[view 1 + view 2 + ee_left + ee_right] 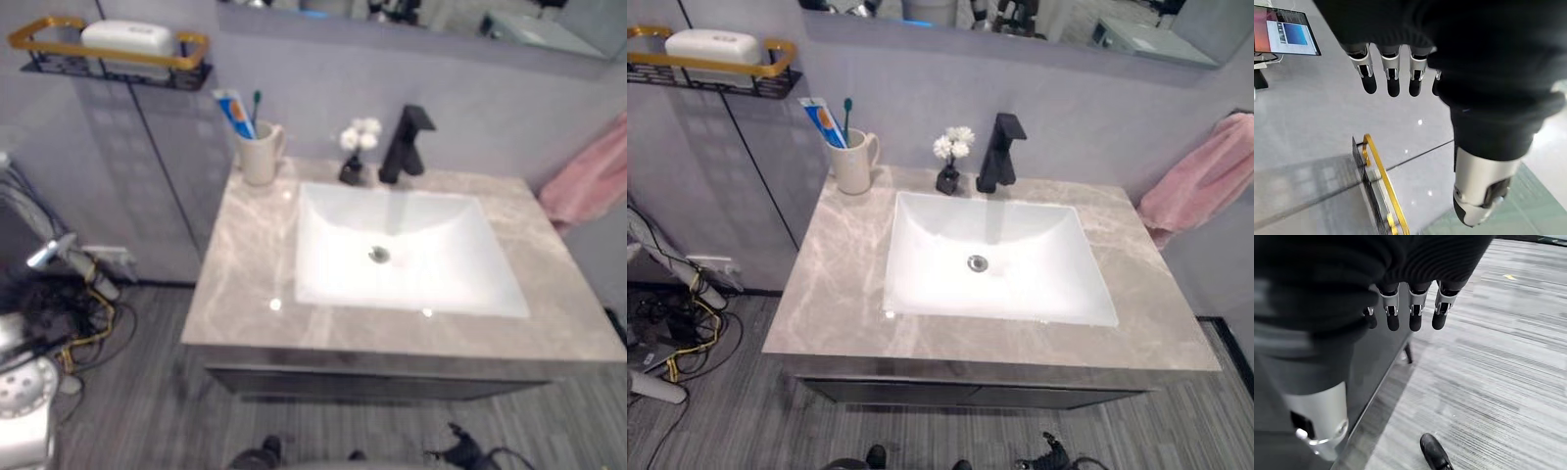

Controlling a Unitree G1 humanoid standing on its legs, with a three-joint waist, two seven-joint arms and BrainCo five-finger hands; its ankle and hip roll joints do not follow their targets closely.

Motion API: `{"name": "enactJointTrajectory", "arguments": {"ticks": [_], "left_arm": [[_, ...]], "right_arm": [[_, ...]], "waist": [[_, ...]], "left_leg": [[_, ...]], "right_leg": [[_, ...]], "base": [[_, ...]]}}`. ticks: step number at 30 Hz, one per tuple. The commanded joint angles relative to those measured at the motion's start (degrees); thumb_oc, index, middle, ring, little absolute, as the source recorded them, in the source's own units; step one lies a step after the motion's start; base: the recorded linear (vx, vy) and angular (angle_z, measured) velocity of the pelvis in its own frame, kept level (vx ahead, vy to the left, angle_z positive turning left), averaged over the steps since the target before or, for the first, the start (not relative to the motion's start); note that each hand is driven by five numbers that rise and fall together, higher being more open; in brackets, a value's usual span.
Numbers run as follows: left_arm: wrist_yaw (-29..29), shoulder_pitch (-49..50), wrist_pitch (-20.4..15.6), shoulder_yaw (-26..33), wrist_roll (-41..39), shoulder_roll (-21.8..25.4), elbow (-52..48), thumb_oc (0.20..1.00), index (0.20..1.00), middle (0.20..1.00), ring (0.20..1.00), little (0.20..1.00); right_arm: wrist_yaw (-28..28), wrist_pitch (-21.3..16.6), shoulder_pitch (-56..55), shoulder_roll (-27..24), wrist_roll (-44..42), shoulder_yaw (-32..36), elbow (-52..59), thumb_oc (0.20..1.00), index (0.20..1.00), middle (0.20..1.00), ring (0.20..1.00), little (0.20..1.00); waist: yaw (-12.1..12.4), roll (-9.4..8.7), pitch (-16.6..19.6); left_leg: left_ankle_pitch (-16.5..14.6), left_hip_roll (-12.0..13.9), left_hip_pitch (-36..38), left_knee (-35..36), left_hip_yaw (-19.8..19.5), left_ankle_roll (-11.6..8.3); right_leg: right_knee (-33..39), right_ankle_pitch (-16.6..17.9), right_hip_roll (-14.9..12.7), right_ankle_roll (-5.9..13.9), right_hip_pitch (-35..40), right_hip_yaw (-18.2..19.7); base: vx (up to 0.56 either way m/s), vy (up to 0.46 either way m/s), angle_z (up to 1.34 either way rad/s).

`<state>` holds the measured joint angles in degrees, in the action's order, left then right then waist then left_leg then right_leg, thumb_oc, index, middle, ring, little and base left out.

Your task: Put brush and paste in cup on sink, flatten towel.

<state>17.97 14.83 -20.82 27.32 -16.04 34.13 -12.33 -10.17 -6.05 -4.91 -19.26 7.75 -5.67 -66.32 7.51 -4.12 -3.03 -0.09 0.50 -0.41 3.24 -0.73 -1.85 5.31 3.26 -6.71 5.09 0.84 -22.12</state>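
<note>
A cream cup stands at the back left corner of the marble counter. A blue-and-white toothpaste tube and a green toothbrush stand upright in it. A pink towel hangs bunched on the wall past the counter's right end. My left hand is away from the counter, fingers straight and empty, facing the wall near the gold shelf. My right hand hangs over the grey floor, fingers straight, holding nothing.
A white basin fills the counter's middle, with a black faucet and a small vase of white flowers behind it. A gold wire shelf with a white box is on the wall at left. Equipment and wires clutter the floor at left.
</note>
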Motion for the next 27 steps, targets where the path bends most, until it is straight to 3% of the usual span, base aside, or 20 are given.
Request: {"name": "enactJointTrajectory", "arguments": {"ticks": [1,7,8,11,12,16,20,27], "left_arm": [[-3.26,-2.0,-1.0,0.54,-6.5,3.57,0.81,1.0,1.0,1.0,1.0,1.0],[-4.4,-5.33,2.22,-1.5,-11.16,8.53,9.14,1.0,1.0,1.0,1.0,1.0],[-3.91,-7.2,3.37,-2.27,-11.57,9.91,12.31,0.793,0.793,0.793,0.793,0.793],[-3.81,-8.97,4.51,-2.55,-10.46,12.59,15.74,0.479,0.479,0.479,0.479,0.479],[-4.66,-9.69,5.34,-3.15,-10.4,14.01,17.42,0.2,0.2,0.2,0.2,0.2],[-4.83,-12.33,6.95,-4.15,-7.03,18.71,22.2,0.2,0.2,0.2,0.2,0.2],[-4.03,-19.94,7.18,-8.34,-10.25,20.64,27.7,0.2,0.2,0.2,0.2,0.2],[-1.42,-35.19,8.86,-15.99,-11.3,28.03,42.96,0.2,0.2,0.2,0.2,0.2]], "right_arm": [[-0.96,-0.4,3.5,-2.68,-3.95,-0.89,0.15,1.0,1.0,1.0,1.0,1.0],[-0.28,0.39,1.74,-2.86,-3.02,-1.52,1.58,1.0,1.0,1.0,1.0,1.0],[0.13,0.7,0.94,-2.41,-2.51,-1.99,1.66,1.0,1.0,1.0,1.0,1.0],[0.73,0.99,0.33,-1.93,-2.1,-2.22,1.09,1.0,1.0,1.0,1.0,1.0],[1.07,1.12,-0.18,-1.65,-1.97,-2.37,0.87,1.0,1.0,1.0,1.0,1.0],[2.46,1.24,-1.3,-1.18,-1.5,-3.06,0.02,1.0,1.0,1.0,1.0,1.0],[2.94,1.96,-1.6,-1.19,-1.6,-3.58,0.01,1.0,1.0,1.0,1.0,1.0],[2.88,1.96,0.1,-2.6,-2.29,-5.35,1.77,1.0,1.0,1.0,1.0,1.0]], "waist": [[-2.3,0.8,0.96],[-4.67,1.68,1.92],[-5.53,1.85,2.03],[-6.16,1.88,2.19],[-6.53,1.91,2.22],[-7.53,1.58,2.19],[-8.58,0.98,2.2],[-10.13,0.42,1.89]], "left_leg": [[-0.81,1.91,-1.51,1.76,-2.42,0.79],[-0.81,2.03,-2.97,1.76,-1.66,0.48],[-1.04,1.93,-3.06,1.76,-1.01,0.52],[-1.4,1.85,-2.93,1.76,-0.13,0.72],[-1.59,1.76,-2.86,1.76,0.31,0.8],[-1.94,1.65,-3.16,1.76,1.64,0.86],[-1.86,1.51,-4.61,1.76,2.68,0.79],[-1.44,1.48,-8.1,1.76,4.46,0.92]], "right_leg": [[-0.31,-3.18,0.9,1.98,1.67,0.49],[-0.31,-2.76,0.7,2.34,0.54,0.41],[-0.31,-2.42,0.54,2.6,0.33,0.63],[-0.31,-1.79,0.23,3.09,-0.04,1.37],[-0.31,-1.46,0.11,3.31,-0.18,1.75],[-0.31,-0.08,-0.25,4.08,-0.92,2.66],[-0.31,0.92,-0.71,4.78,-2.74,3.33],[-0.31,2.31,-1.12,5.85,-7.4,5.78]], "base": [[0.07,-0.03,0.0],[0.08,0.041,-0.02],[0.1,0.078,0.02],[0.1,0.087,-0.1],[0.1,0.102,-0.2],[0.08,0.085,-0.21],[0.05,0.082,-0.15],[0.02,0.076,-0.23]]}}
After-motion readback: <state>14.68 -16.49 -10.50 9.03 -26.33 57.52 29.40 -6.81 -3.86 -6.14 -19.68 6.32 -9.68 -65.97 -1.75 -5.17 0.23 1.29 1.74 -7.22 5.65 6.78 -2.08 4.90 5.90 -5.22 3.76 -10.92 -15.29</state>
